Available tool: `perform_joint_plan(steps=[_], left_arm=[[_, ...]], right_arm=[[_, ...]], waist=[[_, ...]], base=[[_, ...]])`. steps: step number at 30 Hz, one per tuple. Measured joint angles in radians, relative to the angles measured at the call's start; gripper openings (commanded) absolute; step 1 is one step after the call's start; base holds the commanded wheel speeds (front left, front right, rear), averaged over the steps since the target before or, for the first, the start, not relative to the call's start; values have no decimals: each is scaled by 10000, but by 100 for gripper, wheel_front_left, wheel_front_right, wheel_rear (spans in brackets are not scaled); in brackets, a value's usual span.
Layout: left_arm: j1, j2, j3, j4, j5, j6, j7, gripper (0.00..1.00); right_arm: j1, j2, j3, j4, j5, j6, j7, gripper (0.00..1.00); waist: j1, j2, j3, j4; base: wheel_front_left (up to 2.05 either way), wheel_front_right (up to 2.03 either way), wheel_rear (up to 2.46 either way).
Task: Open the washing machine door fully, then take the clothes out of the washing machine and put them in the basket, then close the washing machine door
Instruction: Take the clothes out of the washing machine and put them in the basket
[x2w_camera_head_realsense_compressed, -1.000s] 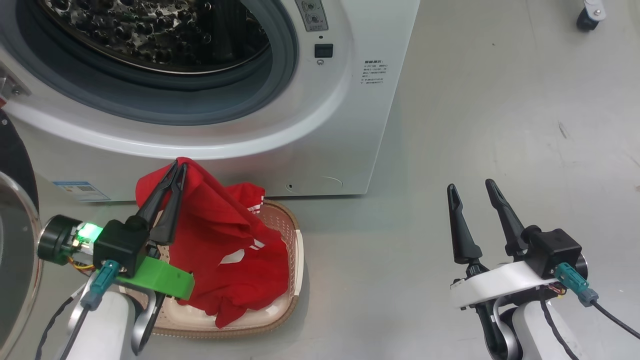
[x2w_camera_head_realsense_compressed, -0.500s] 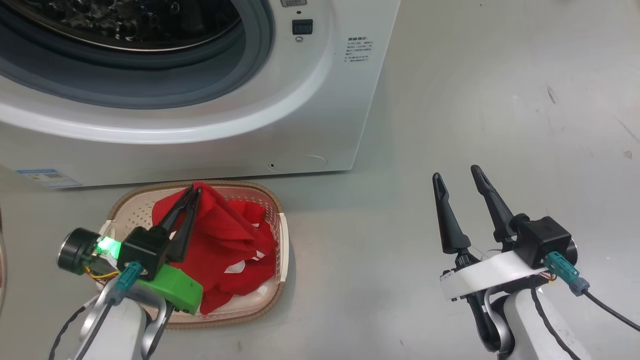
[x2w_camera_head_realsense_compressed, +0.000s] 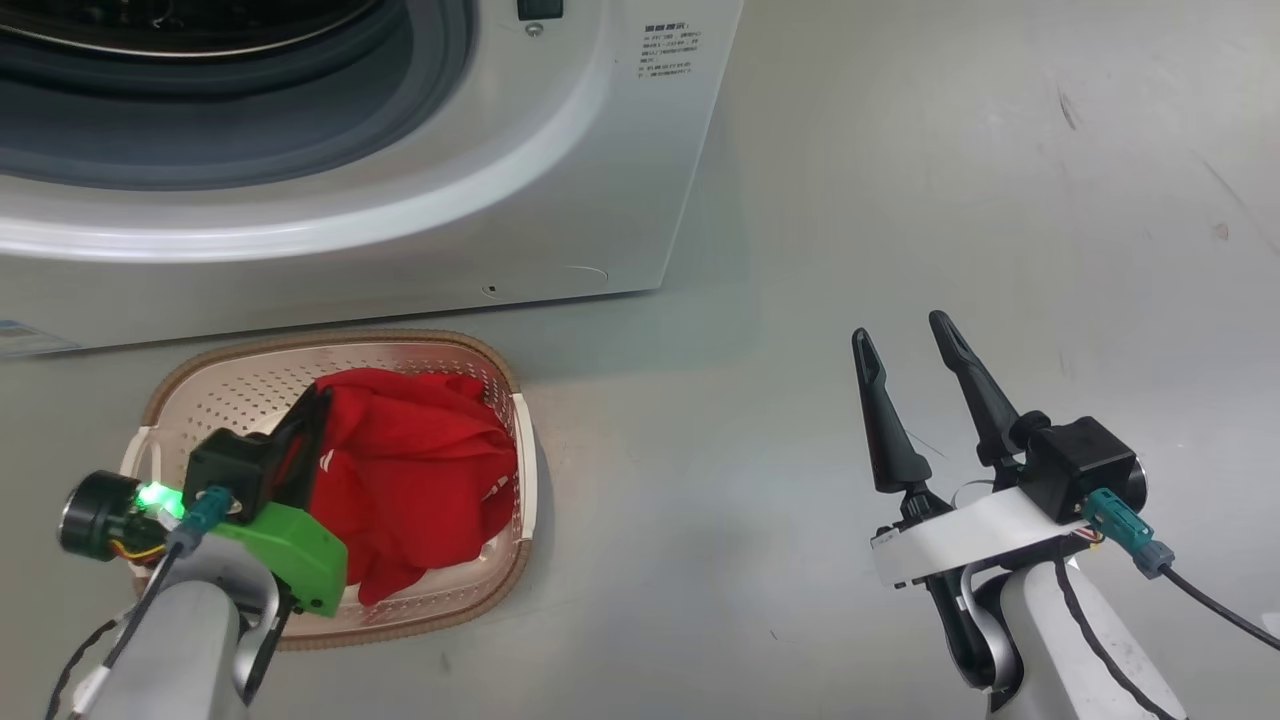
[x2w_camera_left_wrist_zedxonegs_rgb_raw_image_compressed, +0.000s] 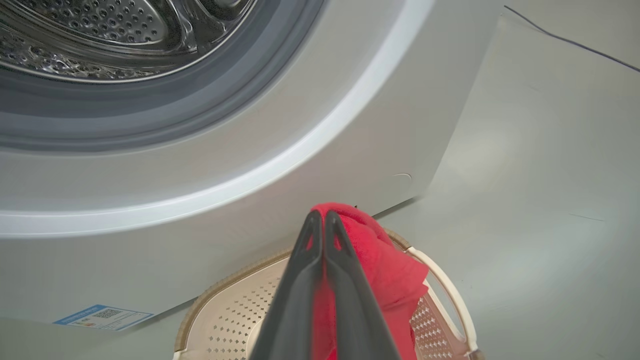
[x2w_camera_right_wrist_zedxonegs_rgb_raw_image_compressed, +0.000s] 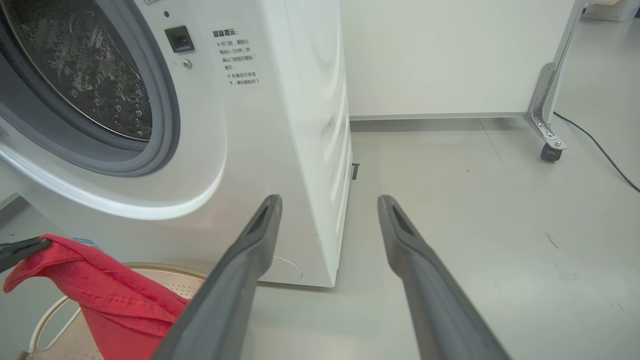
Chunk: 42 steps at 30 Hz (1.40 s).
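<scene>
**Entry: the clothes** (x2w_camera_head_realsense_compressed: 420, 470)
Red soft fabric with narrow white trim. We find them heaped inside the basket (x2w_camera_head_realsense_compressed: 250, 385), filling its right half, with one fold lifted above the rim.

**Left gripper** (x2w_camera_left_wrist_zedxonegs_rgb_raw_image_compressed: 320, 216)
It is above the basket. Its two dark fingers are pressed together on that lifted red fold, so we record it as clamped on the clothes.

**Right gripper** (x2w_camera_head_realsense_compressed: 900, 327)
It is well to the right of the basket, over the bare floor (x2w_camera_head_realsense_compressed: 800, 250). Its fingers are spread wide and there is nothing between them.

**Washing machine** (x2w_camera_head_realsense_compressed: 560, 150)
It stands just behind the basket with its mouth uncovered and the steel drum (x2w_camera_left_wrist_zedxonegs_rgb_raw_image_compressed: 100, 30) showing. We cannot tell whether more fabric lies deeper inside.

**Handling, as we judge it**
- The clothes are light and limp and keep no shape of their own.
- They are neither fragile nor slippery.
- They will drape and trail, so a loose end could hang over the basket's rim or catch on it.
- We would take hold on a bunched fold or a thick trimmed seam, not on a single thin layer, which could slide out of the pinch.
- We would let go over the basket's middle so that the raised fold drops inside.
- The basket looks light, so dragging fabric could shift it
</scene>
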Motion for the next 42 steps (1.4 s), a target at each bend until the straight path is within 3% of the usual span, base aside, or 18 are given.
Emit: perform_joint_plan(steps=[7,15,28,36,42], left_arm=[[-397,184,665,1183,-408,10,268,0],[-963,180,1225,2481,-738,326,384,0],[-1809,65,2345,4165,-1375,1381,188,0],[-2190,-399,1743,4727,-1386,905,146,0],[-2433,-441,1662,5256,-1361,805,144,0]], right_arm=[[-198,2,-21,-111,-13,-6,0,100],[-390,8,-207,-186,-104,-29,0,100],[-555,-54,-286,-276,-311,-109,0,100],[-585,-58,-186,-244,-370,-109,0,100],[-647,-56,-132,-230,-370,-105,0,100]], waist=[[0,0,525,-212],[0,0,1034,-288],[0,0,1428,-2],[0,0,1507,58],[0,0,1562,23]], base=[[0,0,0],[0,0,0],[0,0,0],[0,0,0],[0,0,0]])
